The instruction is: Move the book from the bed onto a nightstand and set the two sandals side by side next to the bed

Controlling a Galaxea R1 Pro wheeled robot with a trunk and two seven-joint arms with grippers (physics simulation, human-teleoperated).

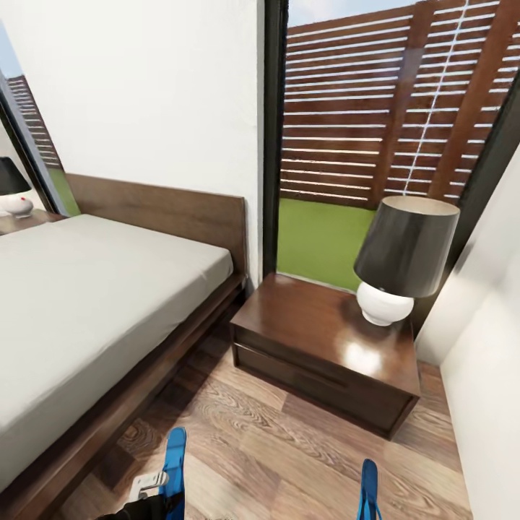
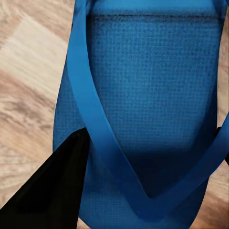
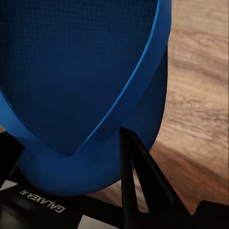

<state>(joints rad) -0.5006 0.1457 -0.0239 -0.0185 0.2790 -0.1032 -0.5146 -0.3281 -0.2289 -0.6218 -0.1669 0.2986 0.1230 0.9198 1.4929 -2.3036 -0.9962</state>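
Left gripper (image 2: pixel 143 191) is clamping one sandal (image 2: pixel 143 95) at the strap's toe end, and the right gripper (image 3: pixel 71 167) is gripping the other sandal (image 3: pixel 81 71) the same way. In the head view both are hanging at the bottom edge over the floor (image 1: pixel 274 448), long axes pointing toward the nightstand (image 1: pixel 318 339), well apart; the left one is nearer the bed (image 1: pixel 94 303). "GALAXEA" is showing on the right gripper. No book in sight.

Left claw (image 1: pixel 148 485): white-grey block, black arm segment behind it at the head view's bottom edge. Left finger (image 2: pixel 47 191) matte black, tapered wedge. Right claw (image 3: pixel 71 191): black angular fingers (image 3: pixel 138 171), black body with white "GALAXEA AI" lettering and white triangular marks.
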